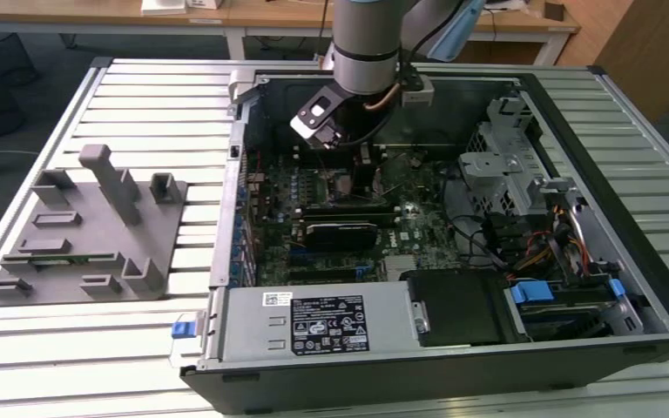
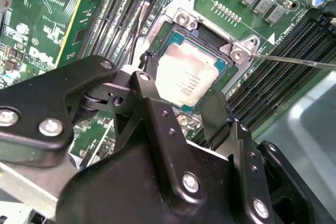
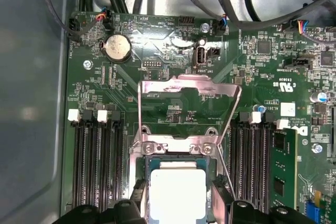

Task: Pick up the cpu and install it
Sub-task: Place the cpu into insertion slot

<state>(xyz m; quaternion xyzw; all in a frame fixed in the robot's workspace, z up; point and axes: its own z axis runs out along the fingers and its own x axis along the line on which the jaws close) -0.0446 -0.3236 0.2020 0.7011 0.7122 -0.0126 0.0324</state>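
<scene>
Now install step: cpu (image 2: 189,74) in socket (image 2: 237,52); pincer (image 2: 182,83) just above socket, cannot tell grip. Needs flat seating.

Computer case (image 1: 451,383) sitting on the counter (image 1: 137,96)
The cpu (image 2: 188,80) is lying in its socket (image 2: 207,35), beneath the end effector (image 2: 182,81).

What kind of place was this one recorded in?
Probably a robotics lab or workshop bench for PC assembly: an open computer case lies on a slatted metal table, a grey fixture block sits beside it, and wooden desks stand behind.
</scene>
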